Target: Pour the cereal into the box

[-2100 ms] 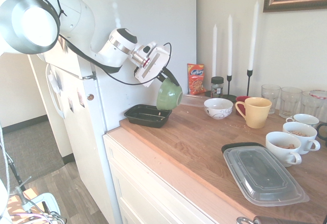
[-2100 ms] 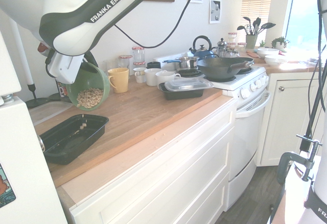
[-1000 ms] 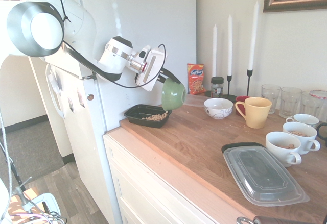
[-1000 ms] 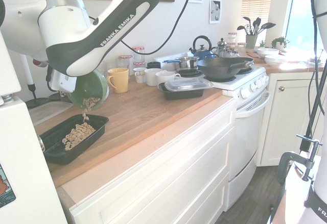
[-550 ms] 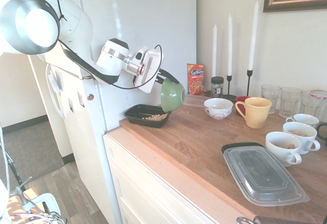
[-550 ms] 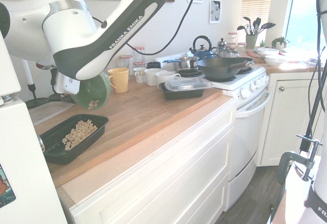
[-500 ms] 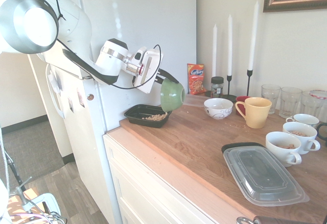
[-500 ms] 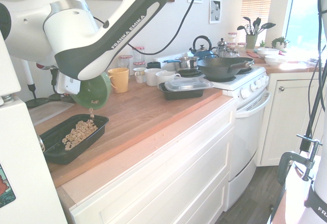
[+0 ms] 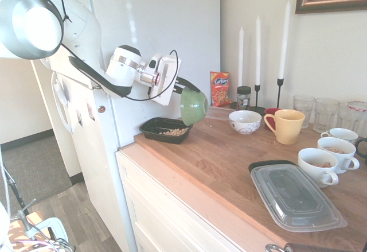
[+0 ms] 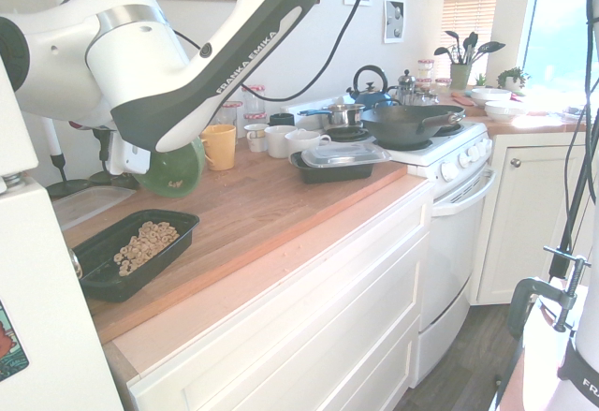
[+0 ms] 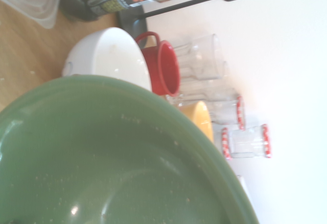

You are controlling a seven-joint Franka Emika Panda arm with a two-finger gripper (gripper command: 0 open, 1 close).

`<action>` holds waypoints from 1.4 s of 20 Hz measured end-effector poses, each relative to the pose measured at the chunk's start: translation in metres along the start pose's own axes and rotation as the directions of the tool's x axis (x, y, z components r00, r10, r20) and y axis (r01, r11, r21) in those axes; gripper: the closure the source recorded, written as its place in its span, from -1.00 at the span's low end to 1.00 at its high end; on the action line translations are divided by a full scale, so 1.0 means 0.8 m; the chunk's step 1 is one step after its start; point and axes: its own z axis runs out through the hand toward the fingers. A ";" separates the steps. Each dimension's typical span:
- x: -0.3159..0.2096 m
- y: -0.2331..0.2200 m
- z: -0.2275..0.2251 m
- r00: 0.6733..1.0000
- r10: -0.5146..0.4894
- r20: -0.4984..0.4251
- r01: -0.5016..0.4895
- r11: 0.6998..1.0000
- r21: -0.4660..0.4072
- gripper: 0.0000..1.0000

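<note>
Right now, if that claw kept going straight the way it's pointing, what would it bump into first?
The gripper is shut on the green bowl and points slightly downward along the counter. Past the bowl, the white bowl looks nearest that line, though depth is hard to judge.

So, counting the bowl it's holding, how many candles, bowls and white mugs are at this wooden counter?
Candles: 3
Bowls: 2, green bowl and white bowl
White mugs: 3
Total: 8
</note>
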 end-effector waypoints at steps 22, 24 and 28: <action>0.002 0.004 -0.005 1.000 -0.005 -0.016 0.004 1.000 -0.021 1.00; 0.002 0.004 -0.005 1.000 -0.005 -0.016 0.004 1.000 -0.021 1.00; 0.002 0.004 -0.005 1.000 -0.005 -0.016 0.004 1.000 -0.021 1.00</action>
